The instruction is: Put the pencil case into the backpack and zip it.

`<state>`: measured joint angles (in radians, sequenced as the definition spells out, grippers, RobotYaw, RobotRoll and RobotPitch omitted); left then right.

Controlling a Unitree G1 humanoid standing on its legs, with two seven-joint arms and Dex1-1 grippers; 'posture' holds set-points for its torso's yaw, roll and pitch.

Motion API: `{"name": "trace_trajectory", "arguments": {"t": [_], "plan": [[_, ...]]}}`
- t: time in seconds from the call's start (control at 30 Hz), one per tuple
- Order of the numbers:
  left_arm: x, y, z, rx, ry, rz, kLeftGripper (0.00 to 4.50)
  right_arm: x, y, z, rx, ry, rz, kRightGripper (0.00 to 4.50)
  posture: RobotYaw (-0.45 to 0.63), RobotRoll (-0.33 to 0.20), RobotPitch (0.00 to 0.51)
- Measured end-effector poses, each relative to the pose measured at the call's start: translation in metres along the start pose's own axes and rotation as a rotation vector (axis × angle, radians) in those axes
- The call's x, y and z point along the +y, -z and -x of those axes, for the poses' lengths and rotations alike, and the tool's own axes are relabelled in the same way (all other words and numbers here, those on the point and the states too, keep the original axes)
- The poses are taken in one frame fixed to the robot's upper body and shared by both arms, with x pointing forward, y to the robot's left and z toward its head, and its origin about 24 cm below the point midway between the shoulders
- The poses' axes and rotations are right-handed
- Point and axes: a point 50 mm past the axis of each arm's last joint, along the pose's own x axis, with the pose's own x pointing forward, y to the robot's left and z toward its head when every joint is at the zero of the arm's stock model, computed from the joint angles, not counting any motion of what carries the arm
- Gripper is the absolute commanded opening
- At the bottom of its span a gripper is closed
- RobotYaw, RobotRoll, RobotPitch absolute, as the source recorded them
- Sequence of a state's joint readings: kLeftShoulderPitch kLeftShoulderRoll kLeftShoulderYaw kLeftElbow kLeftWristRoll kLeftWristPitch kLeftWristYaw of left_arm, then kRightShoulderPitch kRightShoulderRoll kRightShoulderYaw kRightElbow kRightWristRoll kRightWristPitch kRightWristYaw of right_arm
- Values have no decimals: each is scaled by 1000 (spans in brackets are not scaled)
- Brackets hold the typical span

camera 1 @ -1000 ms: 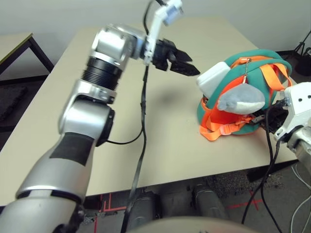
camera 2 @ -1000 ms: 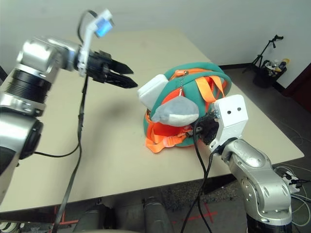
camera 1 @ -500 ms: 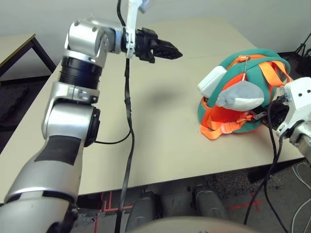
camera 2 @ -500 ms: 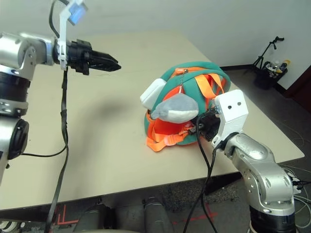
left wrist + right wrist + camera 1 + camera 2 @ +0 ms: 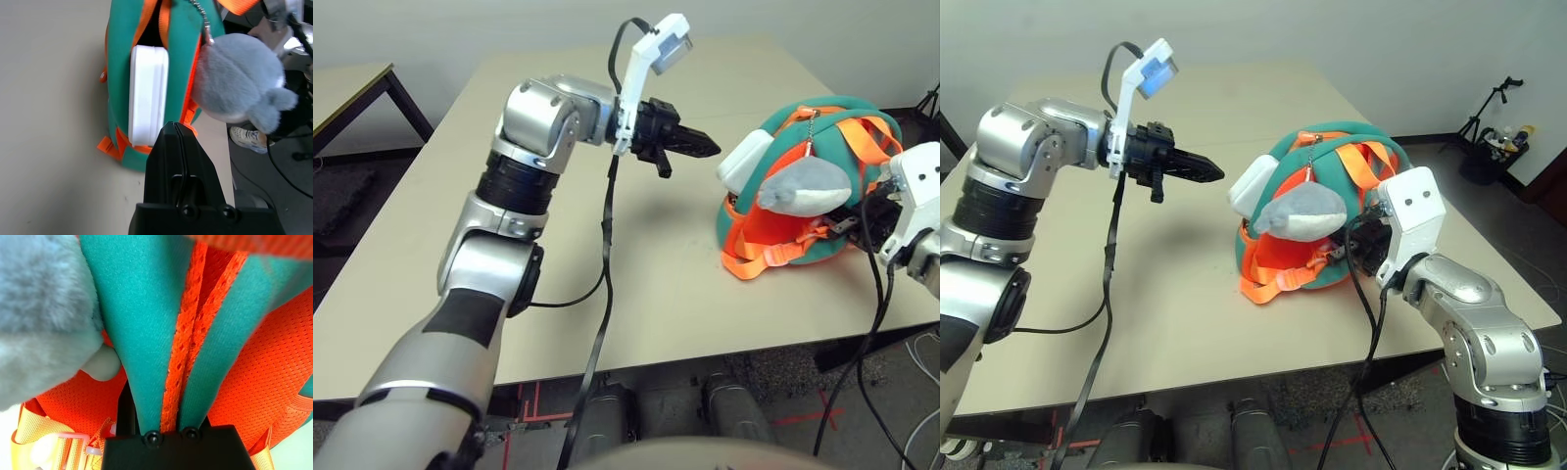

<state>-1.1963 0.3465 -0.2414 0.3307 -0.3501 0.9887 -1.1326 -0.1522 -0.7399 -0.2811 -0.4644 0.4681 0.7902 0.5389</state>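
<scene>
The pencil case (image 5: 148, 95) protrudes from the backpack (image 5: 1332, 176); left gripper (image 5: 177, 125) clenched empty beside it, right gripper (image 5: 168, 423) grasping backpack fabric.

Soft shadow on the pale tabletop (image 5: 646, 274), bright even light.

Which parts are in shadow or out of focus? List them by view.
Left eye view: a soft-edged shadow on the table near the left arm. Left wrist view: a diffuse shadow beside the backpack. Right wrist view: the orange band across the top looks soft, the teal fabric below crisper.
</scene>
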Motion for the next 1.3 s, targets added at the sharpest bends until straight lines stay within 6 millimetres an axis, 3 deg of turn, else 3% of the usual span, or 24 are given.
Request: {"name": "trace_trajectory", "arguments": {"t": [0.23,0.43,1.1,1.3], "plan": [[11,7,-9,5,-28,4,0,2,-2,1,4,0,2,98,-162,0,91],[7,6,-17,10,11,-16,0,4,-3,3,2,11,9,98,-166,0,98],[-14,-20,-11,-4,39,-151,0,2,-5,3,1,7,13,98,-125,0,96],[-16,-8,-21,-2,60,-118,0,2,-7,2,-2,5,13,98,-131,0,95]]}}
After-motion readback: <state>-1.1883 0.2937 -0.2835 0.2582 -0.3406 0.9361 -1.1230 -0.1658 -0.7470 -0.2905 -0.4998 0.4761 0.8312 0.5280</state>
